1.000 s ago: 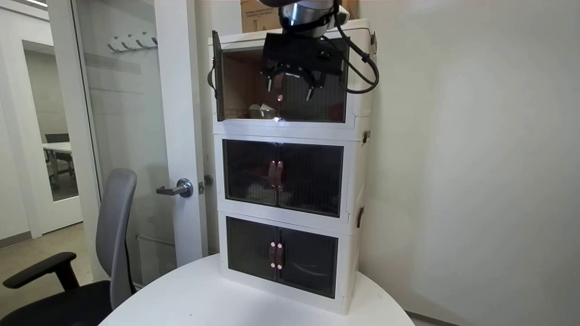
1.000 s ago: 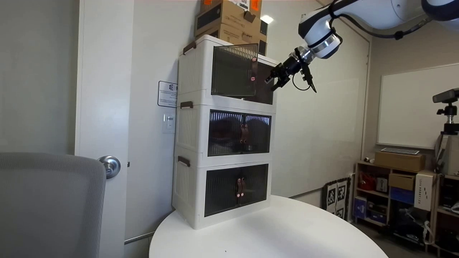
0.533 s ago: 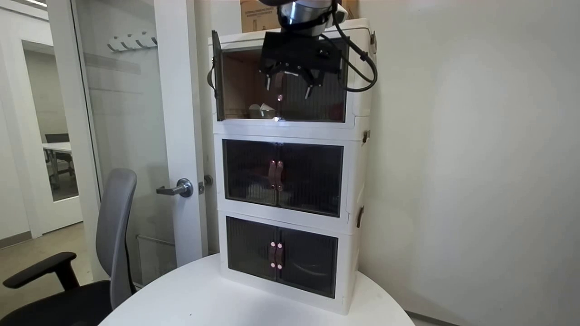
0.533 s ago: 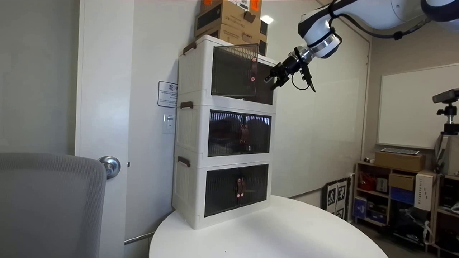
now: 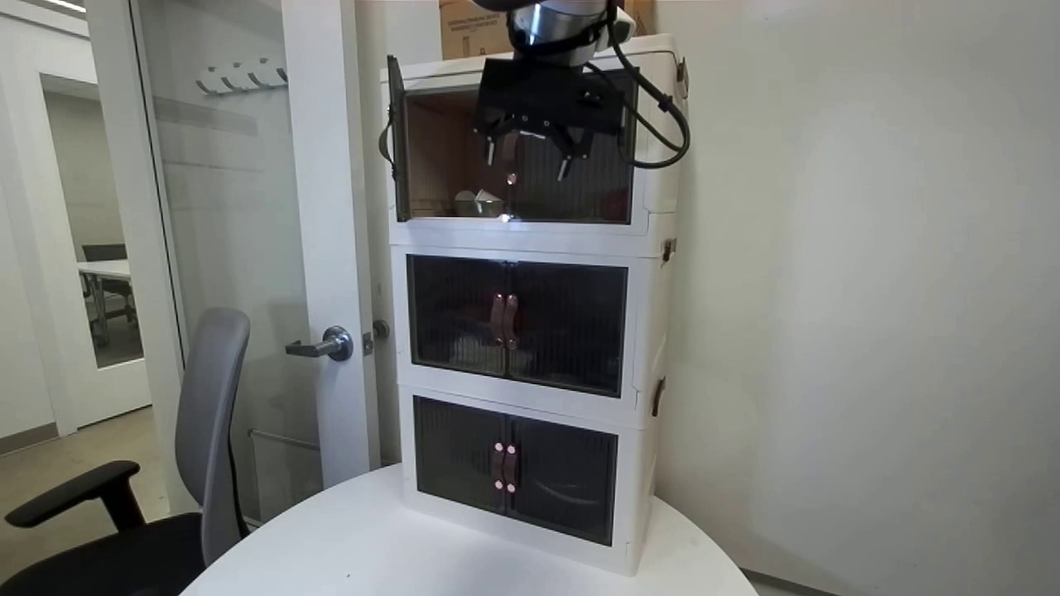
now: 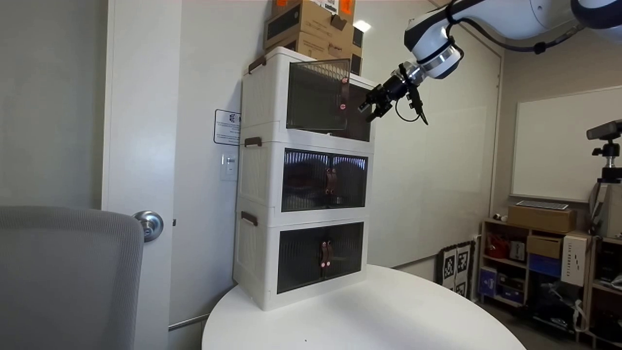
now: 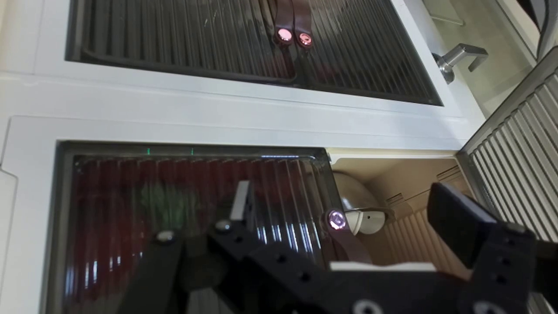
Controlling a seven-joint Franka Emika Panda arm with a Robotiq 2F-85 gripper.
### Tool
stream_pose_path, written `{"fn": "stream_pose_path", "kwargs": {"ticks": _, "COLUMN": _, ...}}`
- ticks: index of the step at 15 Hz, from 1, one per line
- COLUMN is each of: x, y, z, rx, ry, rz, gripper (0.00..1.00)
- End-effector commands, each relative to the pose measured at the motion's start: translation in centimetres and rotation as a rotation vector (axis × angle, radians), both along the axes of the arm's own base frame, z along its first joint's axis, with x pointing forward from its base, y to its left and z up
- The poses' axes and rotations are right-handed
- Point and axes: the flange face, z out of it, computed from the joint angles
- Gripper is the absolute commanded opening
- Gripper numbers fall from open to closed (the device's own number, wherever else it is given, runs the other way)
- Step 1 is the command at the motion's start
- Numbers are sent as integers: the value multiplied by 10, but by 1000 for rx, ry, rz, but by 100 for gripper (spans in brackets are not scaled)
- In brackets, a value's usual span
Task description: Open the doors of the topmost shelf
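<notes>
The topmost shelf is the upper tier of the white tower. One of its smoky doors stands swung wide open; it also shows in an exterior view and at the right of the wrist view. Its other door is closed, also in the wrist view. That door's reddish handle lies between my fingers in the wrist view, partly hidden by the gripper. My gripper is open and empty in front of the handle; it also shows in an exterior view.
A bowl with white pieces sits inside the open half. The two lower tiers have closed doors. Cardboard boxes stand on the tower. The tower stands on a white round table. A chair is beside it.
My gripper has shifted very slightly toward the open door's side and up since a second ago. In the last half second it holds still. The doors have not moved.
</notes>
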Motion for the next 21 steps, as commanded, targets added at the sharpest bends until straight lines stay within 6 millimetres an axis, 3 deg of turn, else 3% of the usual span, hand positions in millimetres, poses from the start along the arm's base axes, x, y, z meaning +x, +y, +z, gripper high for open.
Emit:
{"fn": "stream_pose_path", "kwargs": {"ticks": 1, "x": 0, "y": 0, "z": 0, "rx": 0, "ry": 0, "rz": 0, "gripper": 100}}
{"fn": "stream_pose_path", "kwargs": {"ticks": 11, "x": 0, "y": 0, "z": 0, "rx": 0, "ry": 0, "rz": 0, "gripper": 100}}
{"fn": "stream_pose_path", "kwargs": {"ticks": 16, "x": 5, "y": 31, "z": 10, "rx": -36, "ry": -83, "rz": 51, "gripper": 100}}
{"fn": "stream_pose_path", "kwargs": {"ticks": 21, "x": 13, "y": 45, "z": 20, "rx": -69, "ry": -211, "rz": 0, "gripper": 100}}
